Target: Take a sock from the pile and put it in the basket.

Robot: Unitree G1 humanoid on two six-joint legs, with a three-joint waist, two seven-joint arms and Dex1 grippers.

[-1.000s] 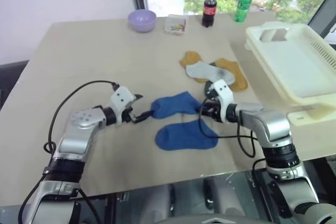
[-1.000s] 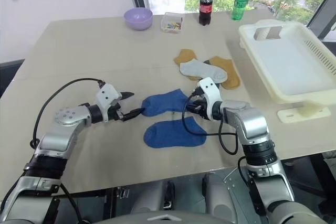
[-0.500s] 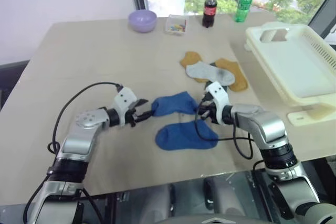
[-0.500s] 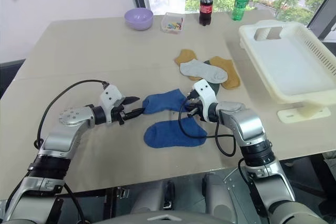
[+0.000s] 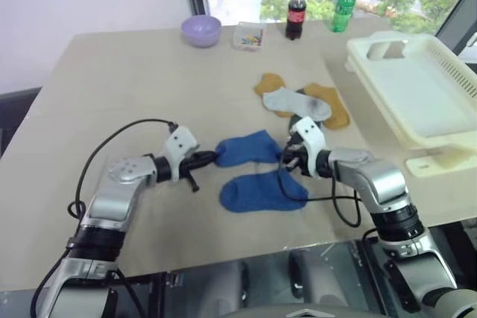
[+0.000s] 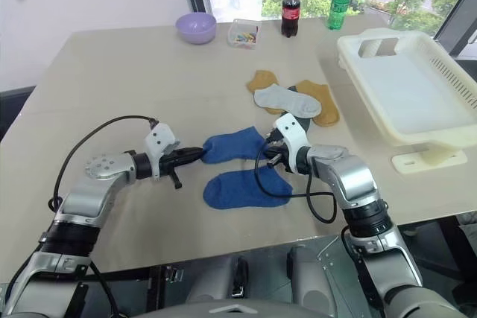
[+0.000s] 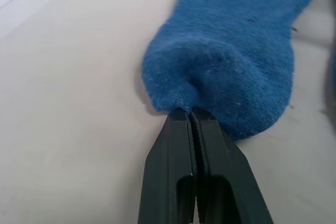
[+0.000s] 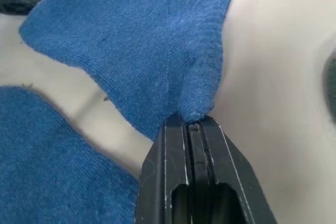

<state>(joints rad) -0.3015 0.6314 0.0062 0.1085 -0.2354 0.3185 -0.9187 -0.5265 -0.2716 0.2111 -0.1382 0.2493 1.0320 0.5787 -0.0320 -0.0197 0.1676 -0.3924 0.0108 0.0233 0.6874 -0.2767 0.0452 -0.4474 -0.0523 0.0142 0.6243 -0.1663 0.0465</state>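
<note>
A royal-blue sock lies flat on the table between my two grippers. My left gripper is shut on its left end, the fabric bunched at the closed tips. At the sock's right end my right gripper is also shut, pinching a fold of the cuff. A second blue sock lies just in front, free of both grippers. The pile of mustard-yellow and light grey socks sits behind the right gripper. The cream-white basket stands at the table's right edge.
Along the far edge stand a lilac bowl, a small clear box, a cola bottle and a green bottle. The basket overhangs the table's right side on a white stand.
My left gripper's fingers have closed from wide open onto the blue sock's left end. The right gripper has stayed shut on the other end.
</note>
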